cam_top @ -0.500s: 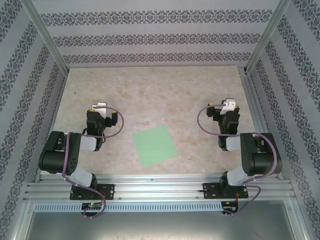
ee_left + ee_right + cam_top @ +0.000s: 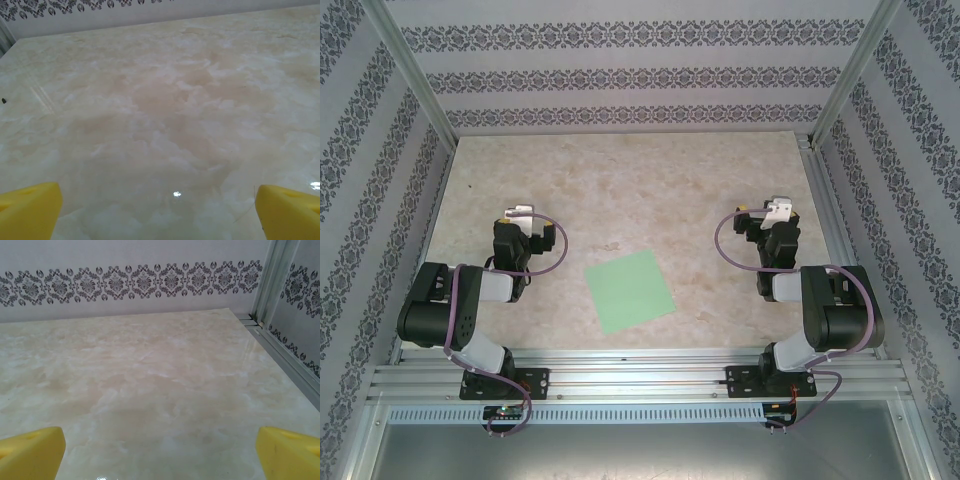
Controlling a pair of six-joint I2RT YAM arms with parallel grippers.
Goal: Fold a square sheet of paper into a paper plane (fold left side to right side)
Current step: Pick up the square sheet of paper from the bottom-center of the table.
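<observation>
Paper status: the square sheet of paper (image 2: 631,291) lies flat on the bench (image 2: 620,170), close to the front edge and turned slightly askew. No crease or raised edge is visible from above. You should judge the task as not yet begun.

Left pincer (image 2: 157,212): jaws wide apart, with yellow fingertips (image 2: 30,210) at the lower corners of the wrist view and bare marble between them. Nothing is held. It sits to the left of the sheet, well apart from it.

Right pincer (image 2: 160,452): likewise wide apart and empty. It sits to the right of the sheet, well apart from it.

Remaining, as you should reckon it: everything.
- First fold: the left edge must be lifted off the smooth surface, carried across to meet the right edge, and creased.
- Later folds: the further folds that shape the plane follow after that.

Risk: thin paper lying flat offers little to catch, so expect the first edge pick-up to be the awkward part. The sheet may also slide, so one pincer may need to pin it while the other lifts.
</observation>
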